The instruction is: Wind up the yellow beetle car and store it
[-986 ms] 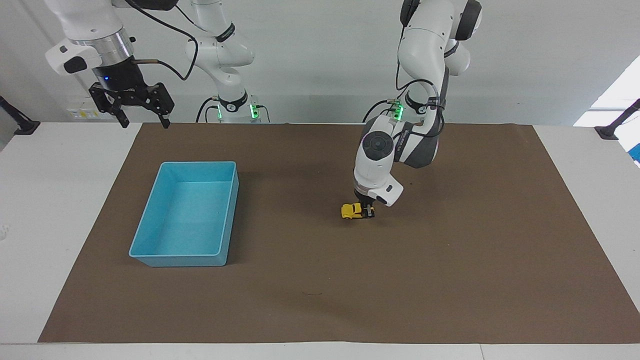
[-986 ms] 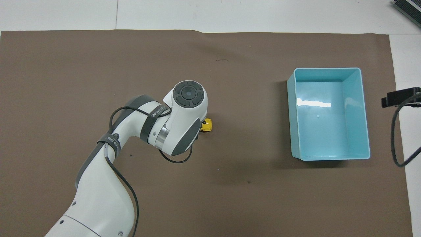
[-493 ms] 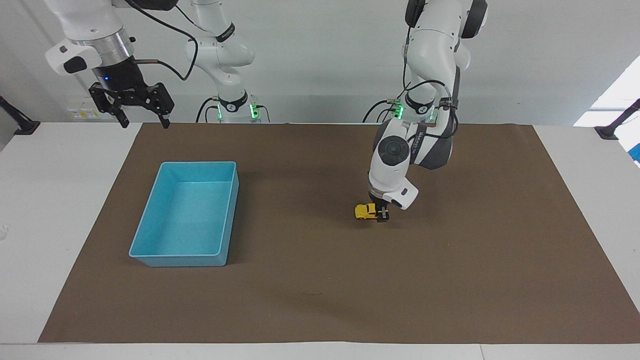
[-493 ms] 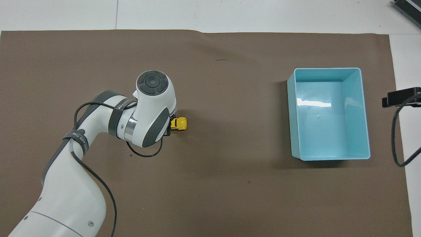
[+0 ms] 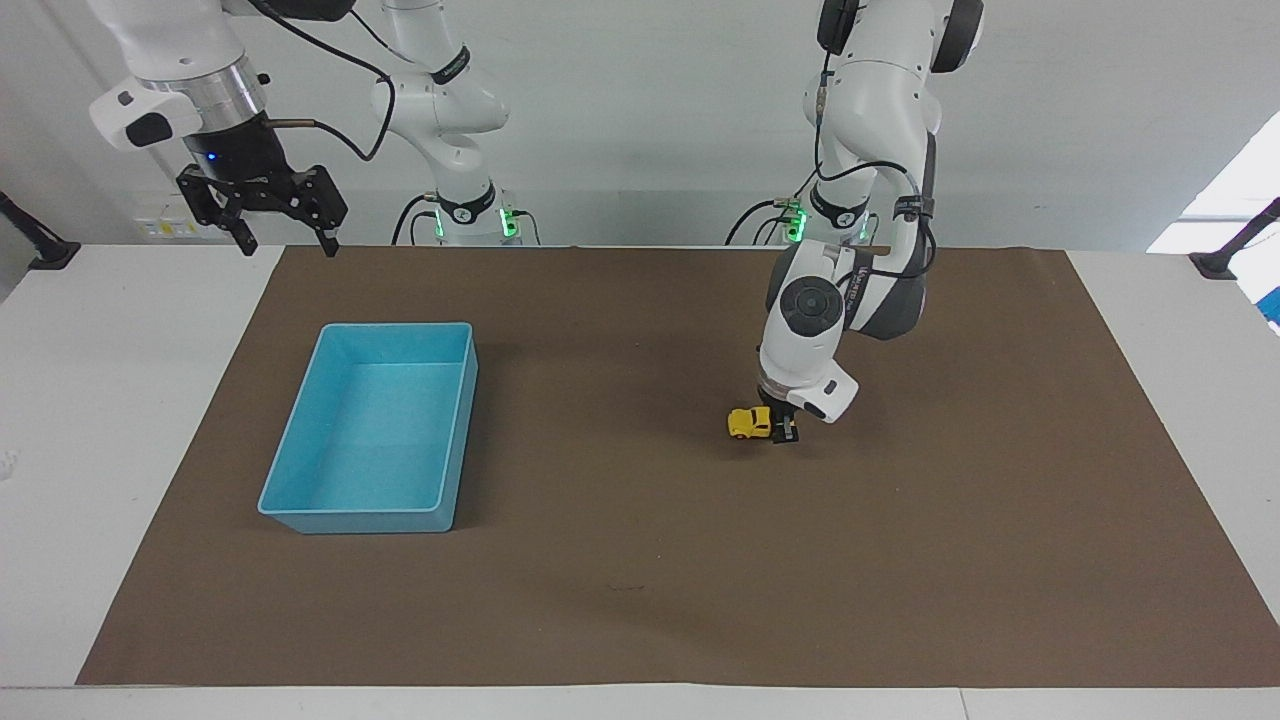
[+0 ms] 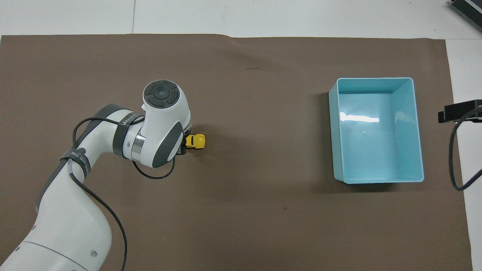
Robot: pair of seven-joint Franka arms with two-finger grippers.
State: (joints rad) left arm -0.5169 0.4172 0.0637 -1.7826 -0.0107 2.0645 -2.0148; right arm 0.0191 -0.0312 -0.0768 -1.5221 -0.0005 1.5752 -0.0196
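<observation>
Left pincer [image 5: 783, 428] is letting go of the car's [image 5: 745, 423] rear on the mat, well apart from the tray [image 5: 300, 470], wind-up over.

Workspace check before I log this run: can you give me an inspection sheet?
Surface: white table under a brown mat.
Job's things: yellow beetle car on the mat at the left pincer; blue tray holds nothing.
Clutter: nothing seen.
Grippers: right pincer open, raised over the table's edge, waiting.
Cables: black cable on the left arm.
Surroundings: white wall.
</observation>
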